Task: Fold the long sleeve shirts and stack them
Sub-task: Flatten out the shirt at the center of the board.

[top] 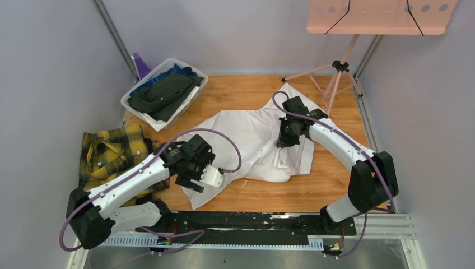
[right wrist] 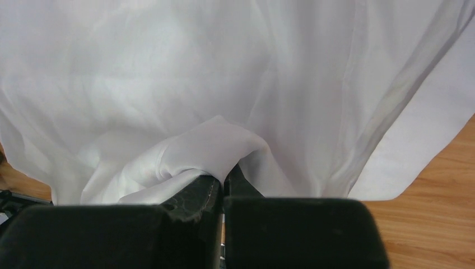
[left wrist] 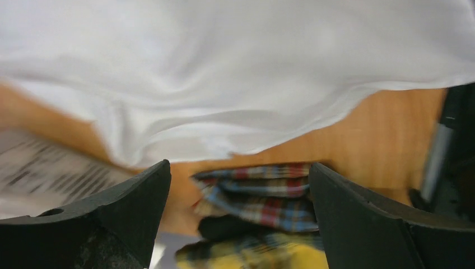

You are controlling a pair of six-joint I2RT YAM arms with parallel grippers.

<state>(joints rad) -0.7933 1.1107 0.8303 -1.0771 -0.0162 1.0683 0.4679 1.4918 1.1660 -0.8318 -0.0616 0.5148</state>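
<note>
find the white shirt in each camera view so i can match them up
Top external: white shirt lies crumpled at the middle of the table.
Left wrist: white shirt fills the upper half.
Right wrist: white shirt fills nearly the whole frame, a fold pinched in the right end effector.
Shared landmark: the wooden table, bare beside the cloth in all three.

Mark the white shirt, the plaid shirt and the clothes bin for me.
white shirt (top: pixel 246 131), top view, middle of the spread cloth.
plaid shirt (top: pixel 112 151), top view, yellow plaid body.
clothes bin (top: pixel 143 116), top view, near-left rim.
</note>
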